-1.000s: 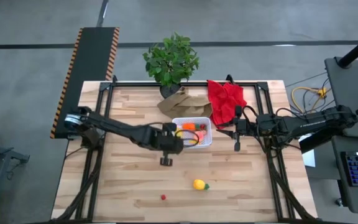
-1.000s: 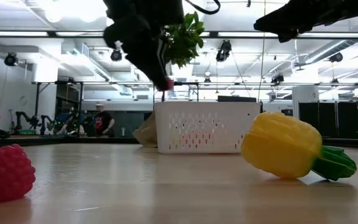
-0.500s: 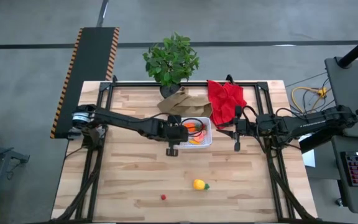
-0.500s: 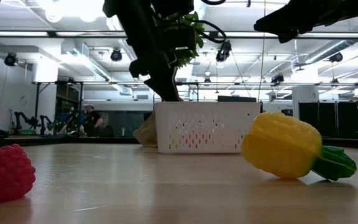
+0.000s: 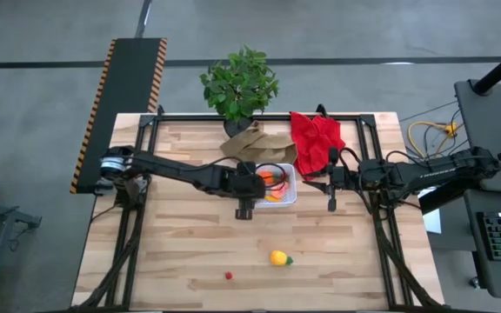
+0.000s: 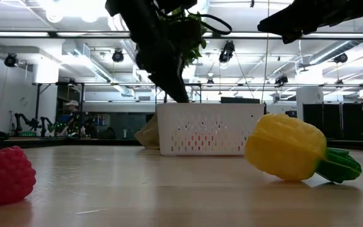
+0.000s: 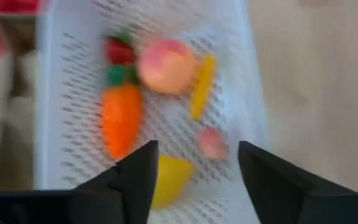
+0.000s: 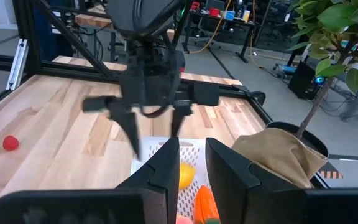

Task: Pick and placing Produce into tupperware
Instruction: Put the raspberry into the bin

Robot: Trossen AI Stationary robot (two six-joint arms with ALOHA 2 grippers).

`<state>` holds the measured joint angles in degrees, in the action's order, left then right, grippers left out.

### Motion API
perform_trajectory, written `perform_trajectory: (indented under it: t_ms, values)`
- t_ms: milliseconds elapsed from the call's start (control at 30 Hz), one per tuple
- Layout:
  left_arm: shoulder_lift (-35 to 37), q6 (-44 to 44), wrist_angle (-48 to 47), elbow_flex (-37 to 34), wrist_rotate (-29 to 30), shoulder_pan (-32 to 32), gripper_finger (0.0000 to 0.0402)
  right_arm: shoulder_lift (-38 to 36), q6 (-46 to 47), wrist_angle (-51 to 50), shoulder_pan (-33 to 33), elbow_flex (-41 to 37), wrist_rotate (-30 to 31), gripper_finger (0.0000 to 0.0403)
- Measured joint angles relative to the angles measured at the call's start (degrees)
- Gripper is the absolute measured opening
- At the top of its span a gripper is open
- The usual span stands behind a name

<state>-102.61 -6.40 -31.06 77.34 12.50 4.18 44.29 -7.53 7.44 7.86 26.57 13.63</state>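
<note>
Left tool [image 5: 245,193] spread over the tupperware [image 5: 289,196], nothing pinched, produce [image 7: 121,121] blurred inside, right tool [image 5: 330,185] nearly pressed together beside it, empty.

Robotics lab: ceiling lights [image 6: 10,60], workbenches [image 8: 98,18], cables [image 5: 429,135].

Left gripper [image 5: 249,184] is moving right over the near-left edge of the white tupperware [image 5: 289,195] with orange bits inside, right gripper [image 5: 331,179] sits just off its other side, and a yellow fruit [image 5: 277,257] plus a tiny red one [image 5: 229,276] lie loose on the table [image 5: 172,252].
</note>
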Motion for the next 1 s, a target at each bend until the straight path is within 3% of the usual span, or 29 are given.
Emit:
perform_trajectory:
  t_ms: [167, 300, 467, 667, 1000]
  values:
    - [1.24, 0.07, -5.52, 2.41, -6.22, 4.17, 0.0235, -0.01, -0.01, -0.59, 0.00, 0.02, -0.01, 0.0070]
    - [1.36, 0.00, -10.24, 6.03, -4.91, 10.16, 0.0237, 0.00, -0.02, -0.92, 0.00, 0.00, 0.00, 0.0070]
    - [1.65, 0.05, -13.22, 9.57, 3.58, 14.96, 0.0237, -0.02, 0.30, -0.95, 0.00, 0.00, -0.02, 0.0070]
    - [1.79, 7.06, -15.01, 12.22, 1.07, 19.14, 0.0237, 0.00, 1.33, -0.96, 0.00, 0.00, 0.00, 0.0070]
    - [0.83, 16.77, -15.75, 9.84, -1.78, 26.74, 0.0237, -0.02, 1.20, -0.96, 0.00, 0.02, 0.00, 0.0070]
